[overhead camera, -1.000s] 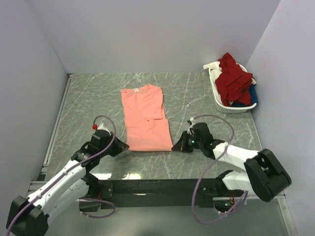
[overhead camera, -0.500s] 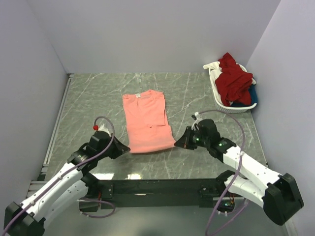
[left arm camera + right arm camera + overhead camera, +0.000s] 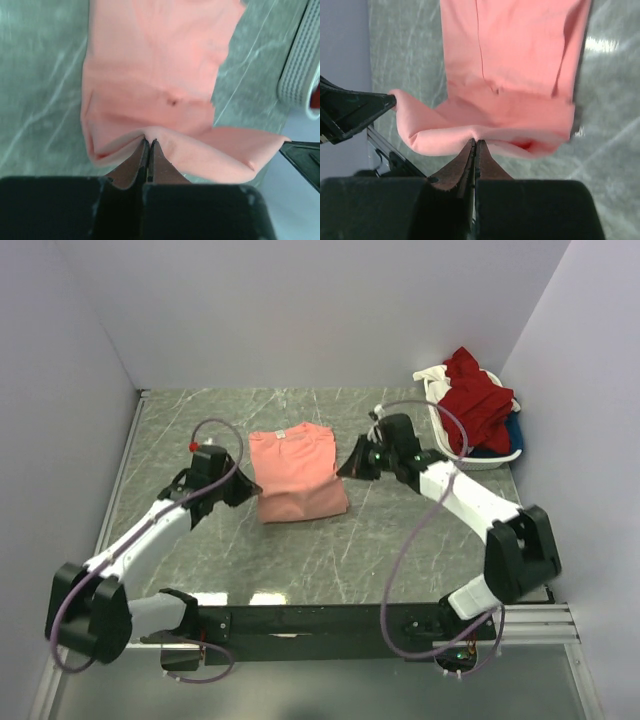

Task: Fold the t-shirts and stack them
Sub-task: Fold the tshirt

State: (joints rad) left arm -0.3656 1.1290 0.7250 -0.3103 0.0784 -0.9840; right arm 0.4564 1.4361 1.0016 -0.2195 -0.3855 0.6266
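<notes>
The salmon-pink t-shirt (image 3: 297, 475) lies mid-table, its lower part doubled over towards the collar, where a small white neck label shows. My left gripper (image 3: 243, 483) is shut on the shirt's hem at the left side; the left wrist view (image 3: 149, 142) shows its tips pinching the cloth (image 3: 165, 85). My right gripper (image 3: 347, 468) is shut on the hem at the right side, seen pinching cloth (image 3: 515, 60) in the right wrist view (image 3: 476, 143). A dark red t-shirt (image 3: 474, 400), with blue and white ones, is heaped in the basket.
The white slatted basket (image 3: 450, 452) stands at the back right corner against the right wall. Grey walls close in the table at the left, back and right. A metal rail (image 3: 118, 475) runs along the table's left edge.
Both grippers have carried the shirt's hem away from the near edge towards the collar, folding the shirt to about three quarters of its length. Both arms have stretched out farther over the table.
</notes>
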